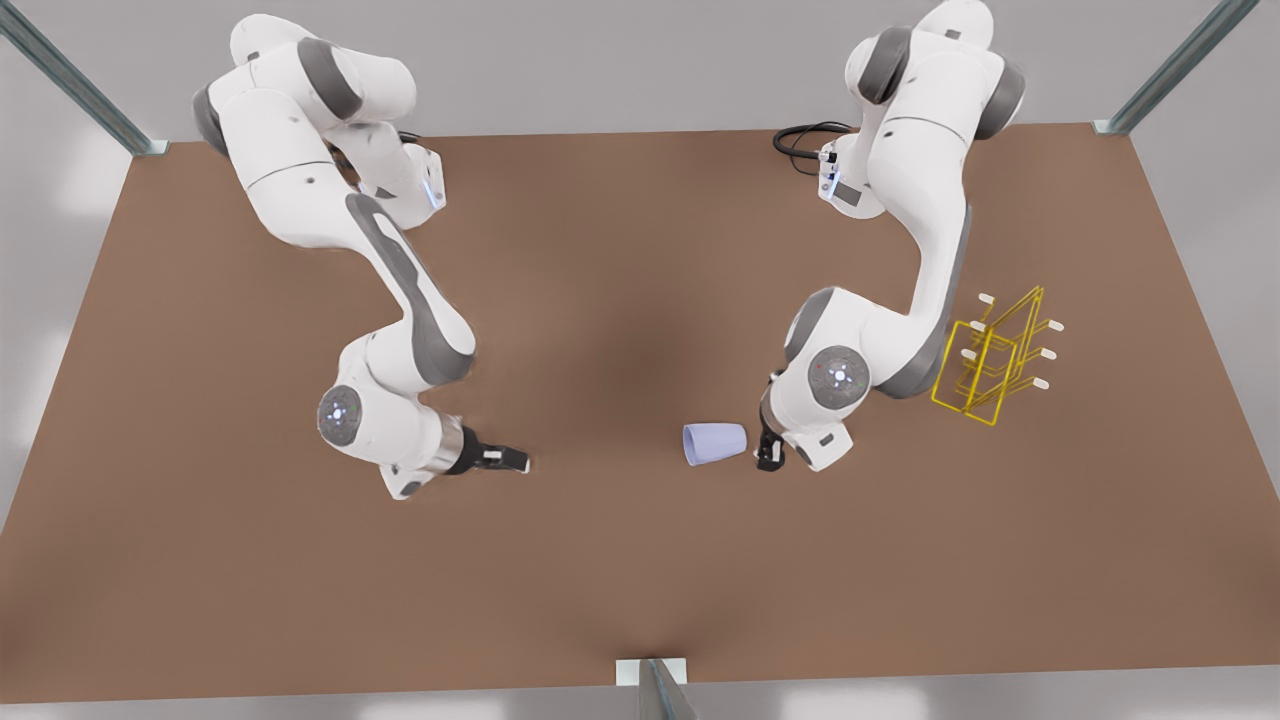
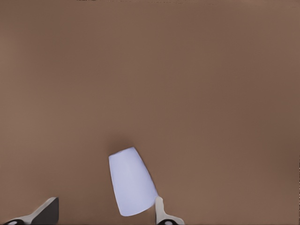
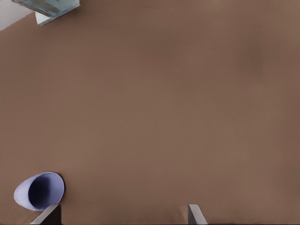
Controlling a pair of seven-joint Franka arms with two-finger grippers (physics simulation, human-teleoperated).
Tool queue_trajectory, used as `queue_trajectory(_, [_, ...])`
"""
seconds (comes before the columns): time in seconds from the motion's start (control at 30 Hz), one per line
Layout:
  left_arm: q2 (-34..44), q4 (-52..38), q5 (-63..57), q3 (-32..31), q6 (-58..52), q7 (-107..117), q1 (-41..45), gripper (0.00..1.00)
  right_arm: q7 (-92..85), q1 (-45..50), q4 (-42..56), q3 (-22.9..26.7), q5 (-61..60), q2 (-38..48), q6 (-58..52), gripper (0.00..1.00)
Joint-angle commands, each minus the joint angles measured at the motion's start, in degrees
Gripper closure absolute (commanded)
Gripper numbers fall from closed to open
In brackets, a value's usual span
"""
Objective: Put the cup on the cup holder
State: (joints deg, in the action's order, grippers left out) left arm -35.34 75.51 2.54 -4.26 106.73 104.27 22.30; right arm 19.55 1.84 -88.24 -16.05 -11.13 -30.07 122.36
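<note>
**Left arm.** The arm on the front view's right is the left arm (its wrist view has the cup directly at its fingers). It reaches forward from its base, bends sharply at the elbow, and the wrist is brought low over the counter. The left pincer points down at the counter. Its fingers are spread wide and grip nothing. In the left wrist view the cup lies in the gap nearer one finger. That finger appears to touch the cup wall, though contact cannot be confirmed. The other finger stands well apart from the cup.

**Right arm.** The arm on the front view's left is folded in a similar low pose, with the forearm angled down and the wrist near the counter. The right pincer points toward the front view's right, in the direction of the cup, and is well apart from it. Its fingers are spread in the right wrist view and it is empty.

**Cup.** The cup lies on its side on the counter between the two pincers, just beside the left one. Its open mouth faces the right pincer.

**Cup holder.** The cup holder stands upright on the counter beyond the left arm's elbow, apart from the cup.
</note>
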Motion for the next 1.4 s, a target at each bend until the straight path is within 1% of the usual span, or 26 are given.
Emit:
queue_trajectory(0.0, [-0.61,-0.18,-3.76,0.66,4.36,26.86,-0.06,0.00,-10.57,-3.16,-1.67,3.46,16.40,5.62,-15.04,0.00])
queue_trajectory(0.03, [-2.01,-1.15,-4.82,0.84,4.98,28.09,-0.06,0.00,-11.02,-2.10,-0.79,10.16,17.02,8.27,-14.95,0.00])
queue_trajectory(0.07, [-3.07,-1.68,-6.05,0.84,4.98,29.94,-0.06,0.00,-10.67,-3.24,-0.53,10.16,23.07,11.61,-16.53,0.00])
queue_trajectory(0.13, [-3.42,-0.89,-6.84,0.84,6.91,35.82,-0.24,0.00,-11.11,-4.91,8.35,9.55,23.08,11.61,-28.57,0.00])
queue_trajectory(0.17, [-3.42,0.87,-9.04,0.75,7.44,36.53,1.08,0.00,-11.28,-5.70,8.00,9.37,22.29,13.81,-30.77,0.00])
queue_trajectory(0.2, [-3.33,2.10,-9.04,0.75,7.53,37.50,1.35,0.00,-17.07,-7.11,6.95,8.93,20.19,17.32,-34.63,0.00])
queue_trajectory(0.23, [-2.98,3.07,-9.13,0.75,7.62,38.90,1.61,0.00,-19.11,-7.99,6.95,8.93,16.58,19.96,-37.45,0.00])
queue_trajectory(0.3, [-1.58,7.55,-9.74,0.75,10.60,38.99,2.40,0.00,-19.19,-8.52,7.65,9.11,13.06,20.31,-39.12,0.00])
queue_trajectory(0.37, [-1.40,9.22,-9.83,0.75,11.92,38.99,3.28,0.00,-19.28,-8.43,7.56,9.19,13.76,19.52,-37.81,0.00])
queue_trajectory(0.43, [-0.17,12.74,-10.71,0.75,14.83,39.70,3.45,0.00,-19.19,-7.64,7.03,8.93,13.76,19.44,-34.47,0.00])
queue_trajectory(0.47, [-0.43,12.74,-10.71,0.75,14.91,40.31,3.45,0.00,-19.28,-7.47,6.95,8.84,13.85,19.44,-33.06,0.00])
queue_trajectory(0.53, [-0.96,12.82,-10.71,0.66,15.00,40.84,3.89,0.00,-19.28,-6.41,7.38,8.75,13.68,17.86,-33.68,0.00])
queue_trajectory(0.63, [-1.31,14.23,-10.10,0.57,18.08,41.89,4.60,0.00,-19.19,-8.69,6.60,8.75,13.85,15.39,-29.37,0.00])
queue_trajectory(0.67, [-0.70,16.95,-10.09,0.57,20.36,43.57,4.51,0.00,-19.19,-10.27,6.60,8.76,13.42,15.22,-28.84,0.00])
queue_trajectory(0.7, [-1.05,17.13,-10.18,0.57,20.54,44.18,5.21,0.00,-19.19,-10.19,5.46,8.67,13.33,15.74,-28.14,0.00])
queue_trajectory(0.87, [-2.19,17.22,-10.36,0.57,22.29,44.27,5.12,0.00,-19.28,-10.80,5.10,8.58,13.15,16.01,-29.54,0.00])
queue_trajectory(1.03, [-2.19,16.87,-10.01,0.13,26.68,44.18,4.95,0.00,-19.28,-10.72,5.45,8.58,13.15,15.48,-30.07,0.00])
queue_trajectory(1.13, [-2.28,16.87,-10.09,-1.27,27.83,43.04,4.95,0.00,-19.28,-10.80,5.28,8.67,13.15,15.48,-30.33,0.00])
queue_trajectory(1.37, [-4.30,16.60,-10.71,-1.36,30.38,42.33,6.88,0.00,-19.28,-10.80,5.28,8.67,13.15,15.48,-30.34,0.00])
